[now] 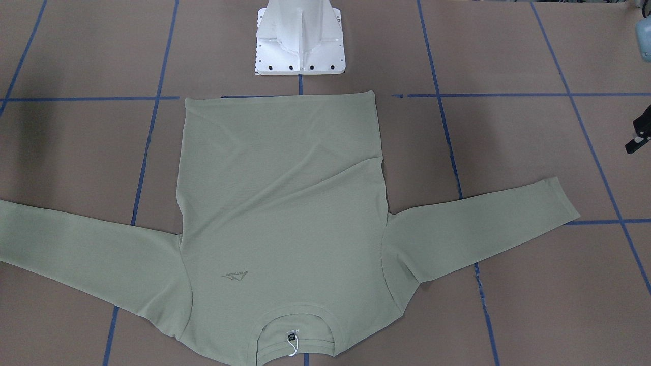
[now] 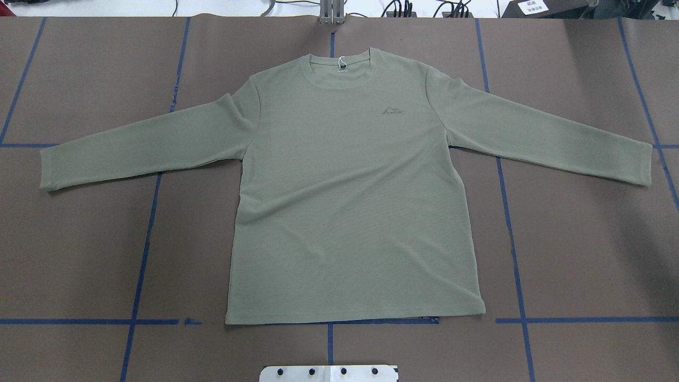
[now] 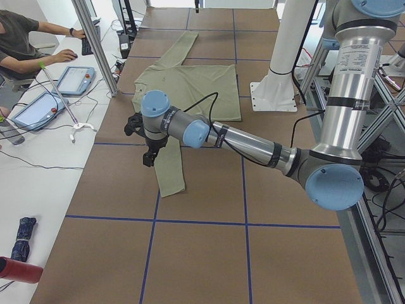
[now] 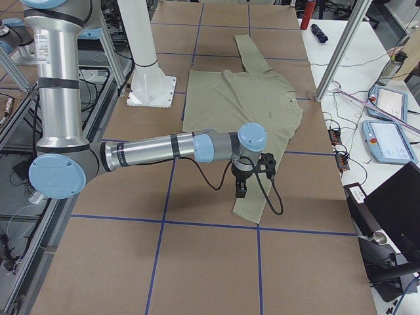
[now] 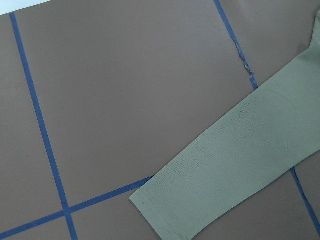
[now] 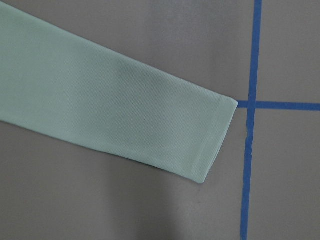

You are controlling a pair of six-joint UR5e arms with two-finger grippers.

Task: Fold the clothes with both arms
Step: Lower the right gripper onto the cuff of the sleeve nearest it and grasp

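Observation:
The clothes are one sage-green long-sleeved shirt (image 2: 350, 185) lying flat and face up on the brown table, with both sleeves spread out. Its collar with the white hang tag (image 1: 291, 344) points away from the robot's base. My left gripper (image 3: 147, 155) hovers above the table beside the left sleeve's cuff (image 5: 165, 215). My right gripper (image 4: 241, 187) hovers over the right sleeve near its cuff (image 6: 210, 140). Neither wrist view shows any fingers. Only a black edge of the left gripper (image 1: 640, 134) shows in the front view, but both grippers are open.
The white pedestal base (image 1: 300, 40) stands just behind the shirt's hem. Blue tape lines (image 2: 143, 254) grid the table. Metal frame posts (image 3: 95, 44) and a side bench with tablets (image 4: 387, 141) run along the far edge, where a person (image 3: 19, 38) sits.

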